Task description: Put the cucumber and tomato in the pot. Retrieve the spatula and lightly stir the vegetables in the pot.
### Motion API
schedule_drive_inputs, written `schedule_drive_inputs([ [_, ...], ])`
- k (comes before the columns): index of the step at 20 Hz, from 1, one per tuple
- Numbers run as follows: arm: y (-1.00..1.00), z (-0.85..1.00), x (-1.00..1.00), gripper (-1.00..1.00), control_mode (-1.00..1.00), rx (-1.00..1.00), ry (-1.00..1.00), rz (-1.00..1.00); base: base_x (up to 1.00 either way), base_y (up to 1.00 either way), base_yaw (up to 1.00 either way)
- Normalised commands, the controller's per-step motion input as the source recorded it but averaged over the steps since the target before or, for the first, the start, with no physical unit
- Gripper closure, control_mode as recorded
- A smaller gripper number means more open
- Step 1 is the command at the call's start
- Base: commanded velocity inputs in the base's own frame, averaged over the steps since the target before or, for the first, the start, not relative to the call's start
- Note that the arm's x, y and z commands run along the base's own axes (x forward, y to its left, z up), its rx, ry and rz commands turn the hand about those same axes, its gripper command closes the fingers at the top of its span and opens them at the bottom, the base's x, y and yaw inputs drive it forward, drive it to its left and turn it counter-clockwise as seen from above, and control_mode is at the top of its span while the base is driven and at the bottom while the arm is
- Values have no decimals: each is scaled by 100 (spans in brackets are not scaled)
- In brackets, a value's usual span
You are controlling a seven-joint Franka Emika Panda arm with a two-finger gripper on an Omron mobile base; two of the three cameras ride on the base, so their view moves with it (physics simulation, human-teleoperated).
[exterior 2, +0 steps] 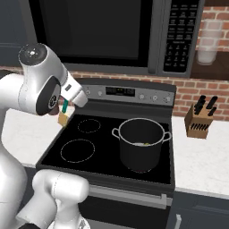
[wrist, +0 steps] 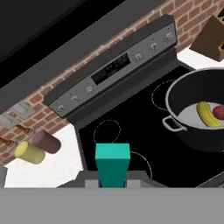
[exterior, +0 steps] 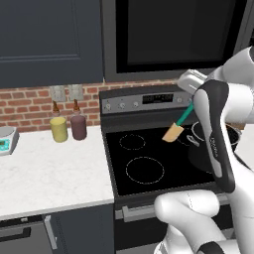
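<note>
Looking down, I saw the stove (exterior 2: 67,167) carrying the pot (exterior 2: 141,145) on its right side, the cucumber (wrist: 206,114) and tomato (wrist: 218,111) inside; my fingers (wrist: 113,183) pinched the spatula (exterior: 179,123), held above the left burners, apart from the pot.

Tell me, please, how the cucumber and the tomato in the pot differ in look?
The cucumber is yellow-green and elongated, lying lengthwise; the tomato is dark red and round. The cucumber is partly hidden by the pot's rim, while the tomato is cut by the hand view's edge. Both rest on the bottom of the pot, touching each other.
</note>
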Motion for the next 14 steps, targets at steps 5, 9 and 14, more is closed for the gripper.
schedule_drive_inputs([
  [5,0,0,0,100,100,0,0,0,0,-77,-5],
  [9,0,0,0,100,100,0,0,0,2,-98,-1],
  [14,0,0,0,100,100,0,0,0,26,-67,0],
])
